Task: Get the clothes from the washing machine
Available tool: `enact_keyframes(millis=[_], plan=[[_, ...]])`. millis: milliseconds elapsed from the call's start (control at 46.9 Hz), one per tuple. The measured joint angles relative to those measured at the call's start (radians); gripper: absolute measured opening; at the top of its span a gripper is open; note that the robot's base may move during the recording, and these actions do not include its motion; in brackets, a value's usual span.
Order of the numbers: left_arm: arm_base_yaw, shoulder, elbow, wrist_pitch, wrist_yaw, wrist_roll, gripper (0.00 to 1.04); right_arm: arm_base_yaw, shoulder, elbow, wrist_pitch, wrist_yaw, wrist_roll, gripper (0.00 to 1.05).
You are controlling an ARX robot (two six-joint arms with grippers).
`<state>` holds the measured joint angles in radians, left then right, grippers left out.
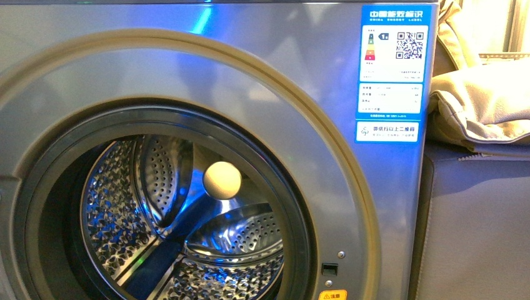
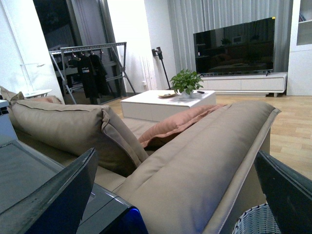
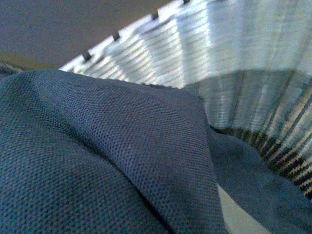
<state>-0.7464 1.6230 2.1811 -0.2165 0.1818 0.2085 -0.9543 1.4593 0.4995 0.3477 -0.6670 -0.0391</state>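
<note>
The washing machine (image 1: pixel 300 69) fills the front view, silver-grey, with its round opening showing the perforated steel drum (image 1: pixel 156 206). No fabric shows in the drum. The clothes (image 3: pixel 107 156), a dark navy-blue woven garment, fill most of the right wrist view in soft folds. My right gripper is shut on them and its fingers are hidden under the fabric. The garment hangs against the inside of a grey-and-white woven basket (image 3: pixel 219 53). My left gripper (image 2: pixel 175 156) is open, nothing between its dark fingers (image 2: pixel 58 195), and it points over a sofa. Neither arm shows in the front view.
A pale round ball (image 1: pixel 222 180) sits inside the drum. A blue energy label (image 1: pixel 394 75) is on the washer's front, with beige cloth (image 1: pixel 481 100) to its right. The left wrist view shows a tan sofa (image 2: pixel 195 156), a woven basket's rim (image 2: pixel 256 222), a white low table (image 2: pixel 165 102) and a TV (image 2: pixel 234 46).
</note>
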Motion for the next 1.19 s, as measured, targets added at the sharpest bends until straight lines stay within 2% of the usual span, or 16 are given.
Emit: enact_keyframes(millis=[192, 491, 747, 832, 960, 1131, 1195], plan=[[0.0, 0.0, 0.0, 0.0, 0.0, 0.0, 0.98, 0.041, 0.04, -0.031, 0.004, 0.016, 0.006, 0.48], [0.0, 0.0, 0.0, 0.0, 0.0, 0.0, 0.98, 0.078, -0.2, -0.021, -0.004, -0.034, 0.095, 0.98], [0.0, 0.0, 0.001, 0.0, 0.0, 0.0, 0.98, 0.18, -0.498, 0.003, 0.08, -0.04, 0.283, 0.97], [0.0, 0.0, 0.001, 0.0, 0.0, 0.0, 0.98, 0.243, -0.594, 0.003, 0.101, -0.012, 0.344, 0.97], [0.0, 0.0, 0.001, 0.0, -0.001, 0.0, 0.98, 0.438, -0.785, -0.023, 0.126, 0.092, 0.385, 0.97], [0.0, 0.0, 0.001, 0.0, 0.0, 0.0, 0.98, 0.812, -1.023, -0.134, 0.103, 0.401, 0.317, 0.97], [0.0, 0.0, 0.001, 0.0, 0.0, 0.0, 0.98, 0.987, -1.093, -0.19, 0.113, 0.555, 0.252, 0.97]])
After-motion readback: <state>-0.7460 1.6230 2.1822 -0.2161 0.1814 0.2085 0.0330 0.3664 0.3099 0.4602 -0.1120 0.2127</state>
